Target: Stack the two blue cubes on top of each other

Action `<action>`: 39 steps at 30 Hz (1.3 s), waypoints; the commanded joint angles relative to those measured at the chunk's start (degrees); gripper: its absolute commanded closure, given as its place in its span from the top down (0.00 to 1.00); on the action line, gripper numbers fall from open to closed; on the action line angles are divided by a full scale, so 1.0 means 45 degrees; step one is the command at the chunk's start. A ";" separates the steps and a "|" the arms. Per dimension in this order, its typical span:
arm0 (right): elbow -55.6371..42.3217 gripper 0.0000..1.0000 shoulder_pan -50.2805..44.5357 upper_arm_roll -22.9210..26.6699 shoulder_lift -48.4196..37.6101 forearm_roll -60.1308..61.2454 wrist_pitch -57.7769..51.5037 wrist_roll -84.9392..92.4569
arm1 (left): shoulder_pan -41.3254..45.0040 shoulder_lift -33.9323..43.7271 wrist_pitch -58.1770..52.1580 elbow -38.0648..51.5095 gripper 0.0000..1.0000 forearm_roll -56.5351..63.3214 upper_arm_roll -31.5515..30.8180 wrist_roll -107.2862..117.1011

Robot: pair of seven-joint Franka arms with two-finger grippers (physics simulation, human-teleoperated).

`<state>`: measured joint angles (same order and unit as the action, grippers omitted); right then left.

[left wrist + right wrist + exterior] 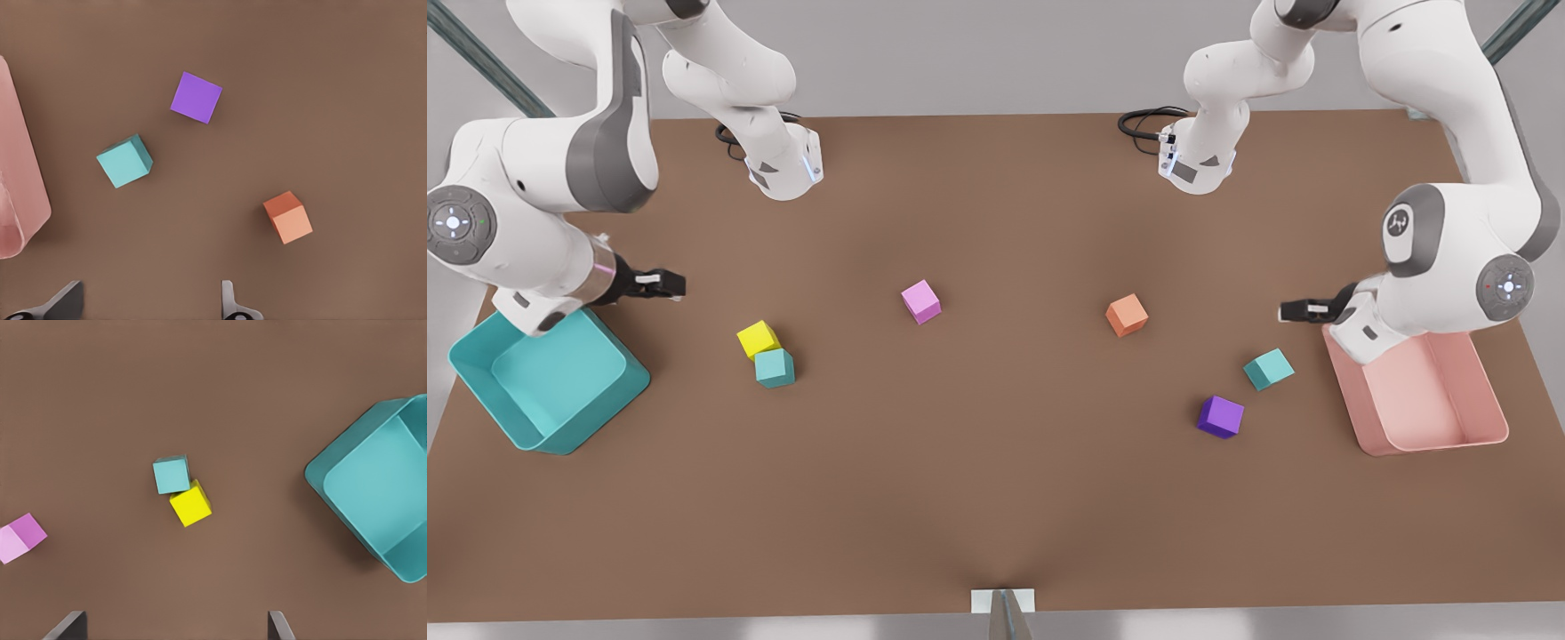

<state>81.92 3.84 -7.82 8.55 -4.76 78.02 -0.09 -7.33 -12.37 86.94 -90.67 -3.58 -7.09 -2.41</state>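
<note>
Both sets of fingers spread, nothing grasped: left gripper near pink bin, right gripper near teal bin. One blue cube touching yellow cube (neighbour could be nudged during grasp); other blue cube close to purple cube.

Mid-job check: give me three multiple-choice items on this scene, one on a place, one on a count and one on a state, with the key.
1. Which cube touches the yellow cube? A the pink one; B a blue cube; C the orange one.
2. How many small cubes lie on the table? A six; B four; C eight.
3. How do the two blue cubes stand? A stacked; B one held in jaws; C both on the table, far apart.

1 B: their sides meet in the right wrist view.
2 A: the front view shows six.
3 C: the other blue cube sits near the pink bin, while the left gripper and right gripper wait, jaws open.
</note>
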 commanded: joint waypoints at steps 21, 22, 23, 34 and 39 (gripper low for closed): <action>0.4451 1.00 -0.0874 -0.0099 0.3587 0.0061 0.9438 -0.0430 | 0.0066 0.0053 0.0504 0.0011 1.00 0.0170 -0.0025 -0.0089; 0.4802 1.00 -0.0874 -0.0099 0.3529 0.0061 0.9926 -0.0410 | 0.0066 0.0053 0.0504 0.0011 1.00 0.0170 -0.0025 -0.0069; 0.5154 1.00 -0.0854 -0.0099 0.3509 0.0061 1.0395 -0.0391 | 0.0047 0.0053 0.0504 0.0011 1.00 0.0170 -0.0025 -0.0069; 0.7440 1.00 -0.0718 -0.0060 0.3216 0.0041 1.1802 0.0996 | 0.0008 0.0033 0.0504 0.0011 1.00 0.0170 -0.0025 -0.0069; 0.7733 1.00 -0.0718 -0.0060 0.3216 0.0041 1.1802 0.0977 | 0.0008 0.0033 0.0504 0.0011 1.00 0.0170 -0.0025 -0.0069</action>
<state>116.69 0.62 -8.08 23.06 -4.68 129.89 1.39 -7.30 -12.28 89.25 -90.64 -2.84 -7.18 -2.78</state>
